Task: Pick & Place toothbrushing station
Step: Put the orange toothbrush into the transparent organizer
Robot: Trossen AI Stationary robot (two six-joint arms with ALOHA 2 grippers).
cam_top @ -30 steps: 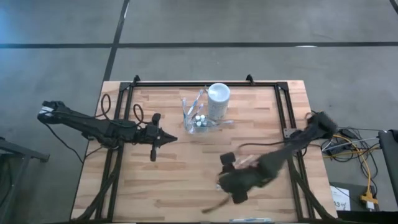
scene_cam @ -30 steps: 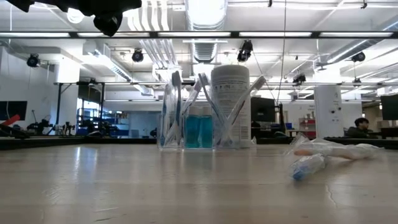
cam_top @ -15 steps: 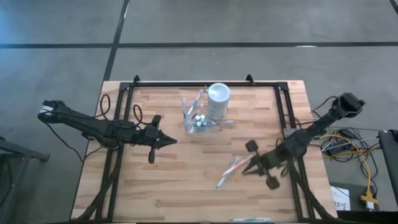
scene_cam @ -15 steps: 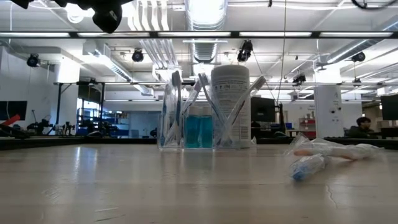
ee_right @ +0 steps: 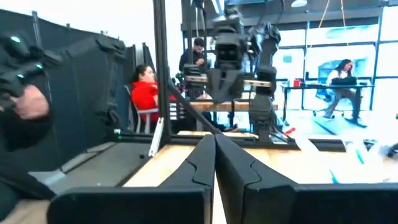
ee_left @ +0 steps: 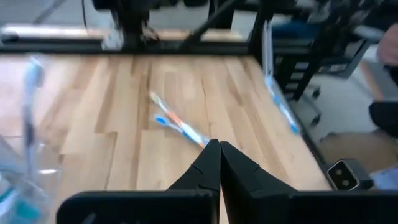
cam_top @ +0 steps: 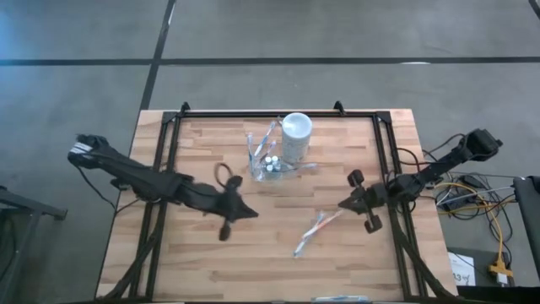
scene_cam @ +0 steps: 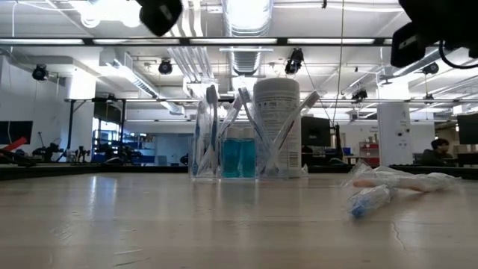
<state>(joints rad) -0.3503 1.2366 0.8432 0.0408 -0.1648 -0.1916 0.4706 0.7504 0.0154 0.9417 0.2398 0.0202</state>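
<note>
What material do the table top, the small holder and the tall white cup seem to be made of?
Table top: wood, pale planks with visible grain and seams, slight sheen.
Small holder: clear plastic, probably; the toothbrushes and teal tubes show through it.
Tall white cup: opaque white, matte; plastic or paper, I cannot tell which.

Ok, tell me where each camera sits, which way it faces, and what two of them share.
High view: above the table, looking straight down; shows both arms, the left gripper and right gripper.
Low view: at tabletop height, looking level past the cup into the room; arm parts along the top edge.
Left wrist view: on the left arm, facing the loose toothbrush; own shut jaws at the bottom.
Right wrist view: on the right arm, facing the room; own shut jaws.
Shared: the high, low and left wrist views all show the loose toothbrush.
</note>
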